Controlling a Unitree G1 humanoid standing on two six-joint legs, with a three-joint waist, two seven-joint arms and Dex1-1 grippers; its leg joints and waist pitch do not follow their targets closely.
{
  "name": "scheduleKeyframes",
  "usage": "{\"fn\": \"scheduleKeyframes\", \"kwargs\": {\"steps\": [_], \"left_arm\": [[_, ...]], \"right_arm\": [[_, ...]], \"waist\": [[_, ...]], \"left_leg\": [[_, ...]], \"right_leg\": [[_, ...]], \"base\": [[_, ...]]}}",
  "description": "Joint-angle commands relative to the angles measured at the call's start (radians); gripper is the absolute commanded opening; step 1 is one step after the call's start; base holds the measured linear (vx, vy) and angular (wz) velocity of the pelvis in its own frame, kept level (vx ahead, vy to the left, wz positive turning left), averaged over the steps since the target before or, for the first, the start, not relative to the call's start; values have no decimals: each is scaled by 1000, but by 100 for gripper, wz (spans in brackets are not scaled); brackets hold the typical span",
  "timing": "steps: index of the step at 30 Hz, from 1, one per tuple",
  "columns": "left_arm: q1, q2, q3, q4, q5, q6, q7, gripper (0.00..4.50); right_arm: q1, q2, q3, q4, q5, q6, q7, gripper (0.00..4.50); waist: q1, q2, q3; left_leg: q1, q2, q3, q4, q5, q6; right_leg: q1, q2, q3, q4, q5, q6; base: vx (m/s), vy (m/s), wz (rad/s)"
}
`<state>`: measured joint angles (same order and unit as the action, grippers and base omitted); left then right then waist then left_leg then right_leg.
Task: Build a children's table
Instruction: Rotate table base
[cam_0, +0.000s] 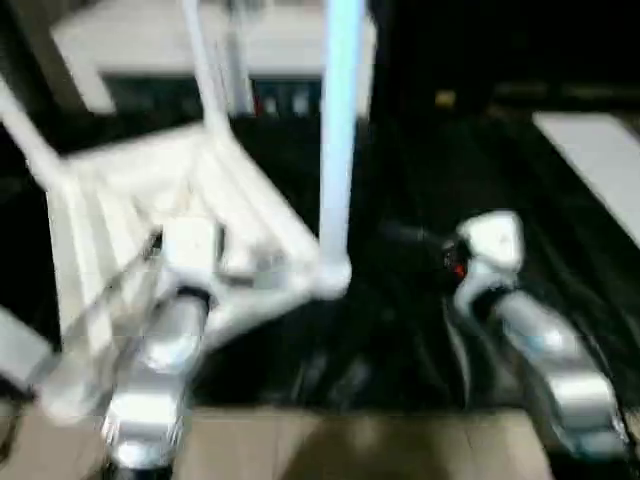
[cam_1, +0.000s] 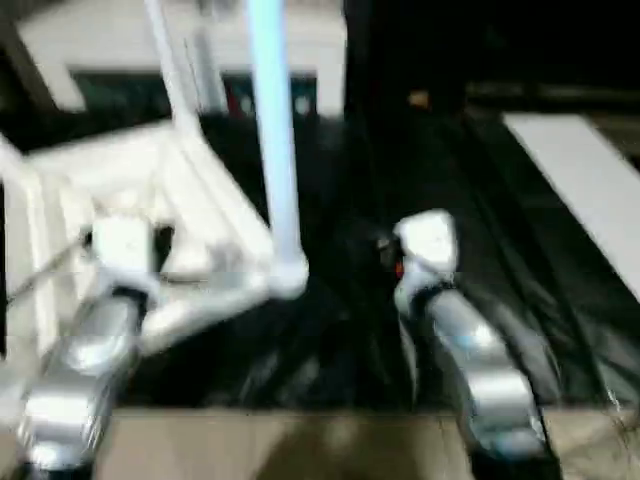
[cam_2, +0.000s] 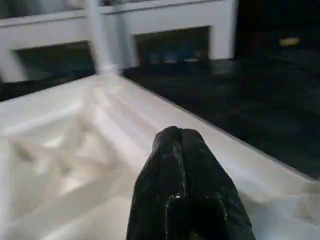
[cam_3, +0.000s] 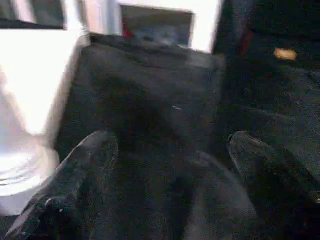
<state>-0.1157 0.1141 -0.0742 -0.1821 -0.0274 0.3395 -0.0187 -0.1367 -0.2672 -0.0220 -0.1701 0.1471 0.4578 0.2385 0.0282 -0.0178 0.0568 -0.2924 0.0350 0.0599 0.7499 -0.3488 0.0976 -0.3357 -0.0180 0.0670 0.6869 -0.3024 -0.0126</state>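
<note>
Overhead, from the head camera, the white plastic rectangular tabletop (cam_0: 150, 240) lies ribbed underside up on the left part of the black-draped work table (cam_0: 420, 330). Long white tapered tube legs stand in its corner sockets; the nearest leg (cam_0: 338, 150) rises from the corner closest to the table's middle. The left arm reaches over the tabletop's ribs. The right arm hangs above bare black cloth, apart from the tabletop.

Next, the left wrist view: the left gripper (cam_2: 180, 145) has its black fingers pressed together above the ribbed surface, pinching nothing visible.

Lastly, the right wrist view: the right gripper (cam_3: 170, 150) has its fingers spread wide over the cloth, near a leg's socket (cam_3: 20, 170).
</note>
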Motion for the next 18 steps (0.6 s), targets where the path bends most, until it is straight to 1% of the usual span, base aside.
{"fn": "scheduleKeyframes", "kwargs": {"steps": [1, 2, 3, 4, 5, 6, 7, 8, 9, 10, 11, 12, 13, 14, 15, 16, 17, 18], "left_arm": [[-2, 23, 26, -21, -12, 11, -16, 6], [3, 28, 24, -27, -29, 20, -39, 6], [14, 46, 11, -40, -58, 27, -93, 6], [19, 55, 4, -45, -68, 26, -117, 6], [25, 67, -5, -50, -71, 12, -144, 6], [35, 91, -15, -61, -91, 8, -197, 6], [44, 108, -18, -76, -132, 9, -259, 34], [45, 109, -18, -77, -136, 9, -263, 42], [53, 155, -39, -100, -189, 20, -378, 42], [54, 195, -64, -110, -207, 34, -452, 48], [52, 227, -86, -110, -203, 34, -496, 48], [44, 248, -97, -101, -202, 41, -525, 62], [41, 254, -100, -97, -201, 43, -533, 77], [34, 263, -103, -90, -200, 48, -545, 83], [9, 300, -120, -74, -208, 73, -601, 85], [1, 311, -124, -69, -211, 82, -618, 85], [-30, 347, -142, -47, -216, 107, -678, 92], [-49, 363, -151, -28, -205, 119, -695, 122]], "right_arm": [[-14, 2, 3, -19, 10, 1, 7, 400], [-13, -7, 4, -20, 15, 2, 22, 400], [-9, -23, 8, -27, 30, 8, 56, 400], [-8, -28, 10, -30, 38, 11, 71, 400], [-4, -40, 18, -37, 47, 11, 94, 400], [5, -68, 37, -46, 56, 16, 140, 400], [18, -99, 57, -57, 64, 16, 193, 400], [19, -102, 59, -57, 64, 16, 197, 400], [40, -155, 90, -70, 58, -3, 272, 400], [50, -180, 97, -78, 71, 2, 317, 400], [55, -196, 99, -84, 76, -7, 344, 400], [57, -213, 97, -90, 90, 2, 373, 400], [57, -219, 96, -92, 94, 5, 383, 400], [57, -229, 95, -95, 101, 10, 398, 400], [55, -262, 97, -103, 120, 21, 446, 400], [55, -271, 97, -104, 125, 24, 459, 400], [50, -304, 98, -103, 133, 25, 501, 400], [46, -315, 97, -98, 134, 25, 512, 400]], "waist": [[29, -49, -44], [34, -27, -36], [33, -6, -38], [43, 20, -45], [42, 31, -51], [16, 72, -69], [16, 72, -69], [-2, 79, -95], [-1, 70, -99], [17, 43, -88], [26, 42, -77], [27, 16, -65], [27, 16, -65], [30, 20, -59], [21, 20, -50], [13, 24, -44], [12, 26, -45], [6, 28, -42]], "left_leg": [[-95, 3, 6, 0, 65, 18], [-82, 8, 8, -9, 80, -1], [-120, 40, -6, -25, 166, -20], [-140, 76, -20, -77, 279, -27], [-137, 93, -22, -119, 352, -20], [-60, 233, -99, -176, 512, 144], [-60, 233, -99, -176, 512, 144], [29, 320, -179, -148, 820, 251], [23, 267, -166, -129, 1100, 220], [-26, 180, -121, -143, 1049, 156], [-62, 138, -83, -150, 897, 116], [-104, 103, -24, -173, 332, 24], [-104, 103, -24, -173, 332, 24], [-94, 123, -16, -194, 83, -32], [-87, 134, -6, -214, -87, -68], [-81, 146, -2, -226, -222, -109], [-74, 150, 3, -227, -277, -133], [-71, 155, 6, -231, -346, -170]], "right_leg": [[138, -118, 129, -158, -257, 16], [123, -120, 143, -175, -157, -29], [149, -137, 135, -176, -18, -129], [143, -114, 94, -156, 175, -146], [131, -83, 58, -133, 277, -122], [24, -54, -42, -27, 355, -22], [24, -54, -42, -27, 355, -22], [-51, -109, -17, 14, 183, 3], [-57, -118, -10, -10, 228, 54], [-32, -98, -20, -57, 284, 90], [-16, -96, -31, -86, 278, 62], [24, -134, -45, -127, 128, -19], [24, -134, -45, -127, 128, -19], [24, -140, -48, -137, 0, -83], [18, -132, -52, -144, -119, -130], [8, -130, -57, -147, -233, -145], [-1, -127, -57, -148, -273, -143], [-9, -128, -58, -152, -310, -131]], "base": [[157, -87, 18], [152, -40, 21], [152, -40, 21], [152, 10, 3], [89, 53, -1], [89, 53, -1], [67, 61, -2], [66, 72, -10], [66, 72, -10], [-52, 160, -12], [-85, 131, -6], [-85, 131, -6], [-65, 20, -8], [-86, -12, -4], [-86, -12, -4], [-89, -13, 3], [-101, -13, 2], [-101, -13, 2]]}}
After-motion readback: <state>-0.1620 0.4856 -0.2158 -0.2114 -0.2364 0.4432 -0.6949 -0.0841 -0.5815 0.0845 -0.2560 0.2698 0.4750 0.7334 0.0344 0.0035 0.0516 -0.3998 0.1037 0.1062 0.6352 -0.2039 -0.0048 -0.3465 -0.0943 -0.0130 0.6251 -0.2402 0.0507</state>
